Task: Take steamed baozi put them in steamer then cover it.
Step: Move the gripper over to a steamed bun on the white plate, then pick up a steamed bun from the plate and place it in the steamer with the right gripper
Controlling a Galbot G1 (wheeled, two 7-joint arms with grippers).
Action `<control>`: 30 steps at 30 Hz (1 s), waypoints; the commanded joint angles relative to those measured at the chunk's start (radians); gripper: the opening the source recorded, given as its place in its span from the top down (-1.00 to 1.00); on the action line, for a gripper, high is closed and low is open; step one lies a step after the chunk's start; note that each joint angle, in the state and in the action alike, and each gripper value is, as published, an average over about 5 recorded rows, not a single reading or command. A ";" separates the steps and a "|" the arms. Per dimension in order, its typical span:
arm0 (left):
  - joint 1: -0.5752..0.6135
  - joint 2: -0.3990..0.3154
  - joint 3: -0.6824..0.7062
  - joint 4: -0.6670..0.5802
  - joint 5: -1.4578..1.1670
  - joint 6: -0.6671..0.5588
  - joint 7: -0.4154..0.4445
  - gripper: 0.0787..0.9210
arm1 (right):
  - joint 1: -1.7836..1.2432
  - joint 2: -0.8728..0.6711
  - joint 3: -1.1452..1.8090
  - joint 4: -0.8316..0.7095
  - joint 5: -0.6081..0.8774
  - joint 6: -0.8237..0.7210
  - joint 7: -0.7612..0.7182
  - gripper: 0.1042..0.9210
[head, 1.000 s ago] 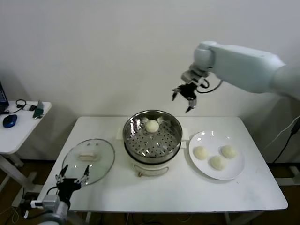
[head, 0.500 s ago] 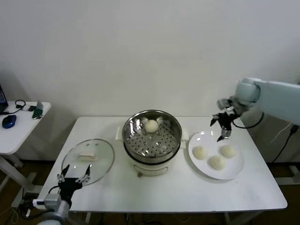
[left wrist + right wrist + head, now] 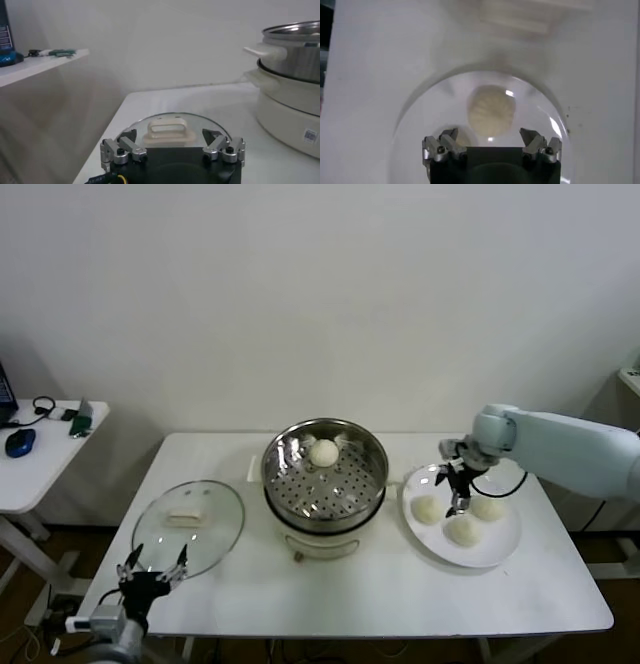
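Hovering my right gripper (image 3: pixel 455 489), fingers apart and empty, over the plate (image 3: pixel 500 554) right of the steamer (image 3: pixel 325 474), I judged the next baozi (image 3: pixel 491 111) pick needed a descent, one bun (image 3: pixel 323 452) already inside.

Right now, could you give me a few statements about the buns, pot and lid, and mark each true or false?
1. One bun lies in the steamer. True.
2. Five buns sit on the plate. False: three do.
3. The lid covers the steamer. False: it lies flat on the table, to the steamer's left.
4. The right gripper hangs open over the plate. True.
5. The left gripper holds the lid. False: it is open near the lid's front edge, holding nothing.
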 commanded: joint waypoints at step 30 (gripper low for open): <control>0.004 -0.012 0.000 -0.005 -0.001 -0.003 -0.002 -0.77 | 0.649 0.002 -0.276 0.176 0.249 0.069 -0.151 -0.41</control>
